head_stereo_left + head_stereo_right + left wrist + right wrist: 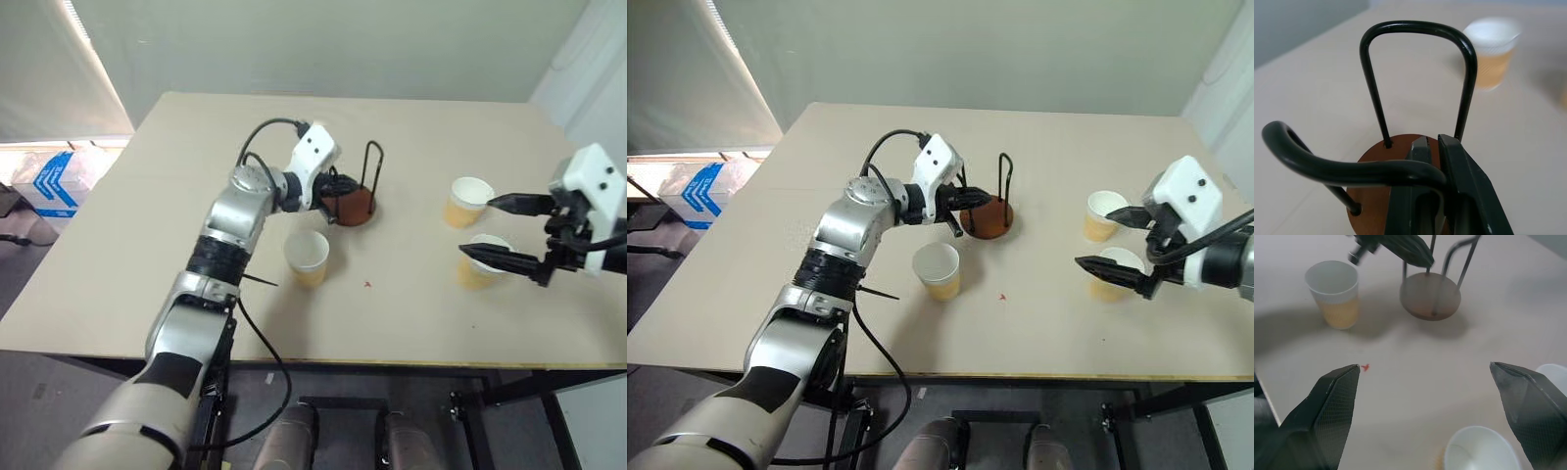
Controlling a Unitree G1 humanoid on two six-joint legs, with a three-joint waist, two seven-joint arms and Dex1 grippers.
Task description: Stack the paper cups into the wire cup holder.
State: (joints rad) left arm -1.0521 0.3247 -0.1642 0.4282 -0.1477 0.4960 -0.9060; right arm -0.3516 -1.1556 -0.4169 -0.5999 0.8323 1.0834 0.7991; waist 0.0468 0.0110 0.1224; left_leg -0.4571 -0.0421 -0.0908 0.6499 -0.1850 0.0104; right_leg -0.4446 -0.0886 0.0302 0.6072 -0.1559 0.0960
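The wire cup holder [355, 204] hangs just above mid-table, a reddish-brown disc [1374, 200] with two black wire loops. My left gripper [331, 192] is shut on the nearer loop [1347, 169], and its fingers [1459, 171] reach over the disc. One paper cup [308, 257] stands upright just in front of the holder. Two more paper cups [467, 201] [482, 260] stand upright to the right. My right gripper [476, 227] hovers open beside those two with nothing between its fingers. The nearer cup [1476, 450] lies just below the right gripper.
A small red mark [367, 285] sits on the tan table [196, 157] between the middle cup and the right pair. The table's front edge [323, 362] runs close below the cups. A blue-and-white box [54, 181] lies on the floor at far left.
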